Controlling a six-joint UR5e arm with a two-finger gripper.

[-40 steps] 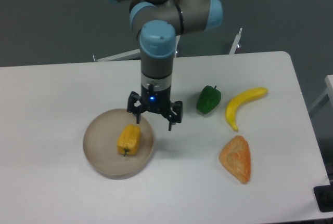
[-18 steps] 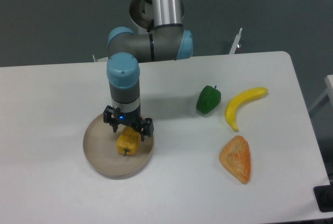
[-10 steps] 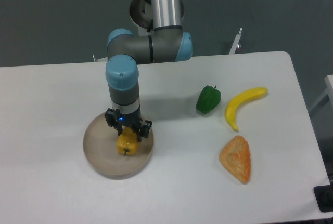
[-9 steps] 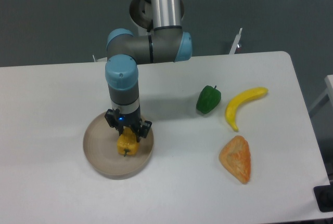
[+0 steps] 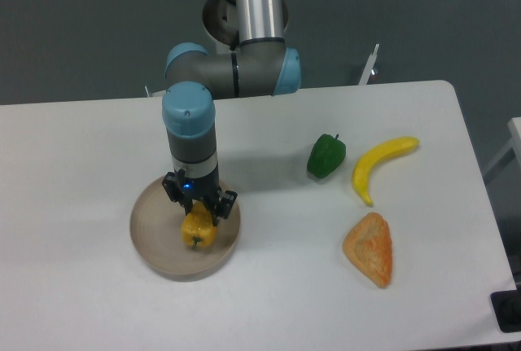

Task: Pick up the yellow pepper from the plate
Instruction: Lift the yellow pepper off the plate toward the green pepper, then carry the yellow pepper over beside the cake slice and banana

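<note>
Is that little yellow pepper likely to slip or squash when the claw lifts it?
The yellow pepper looks smooth and lobed, so it might twist or slip between the fingers. It keeps its blocky shape under the claw, so it is probably stiff. It seems small against the plate, so likely light.

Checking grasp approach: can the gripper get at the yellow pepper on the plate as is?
Probably yes. The gripper is right over the pepper on the plate, fingers down at its upper end, nothing between them. Whether the fingers have closed on it can't be told from this view.
</note>
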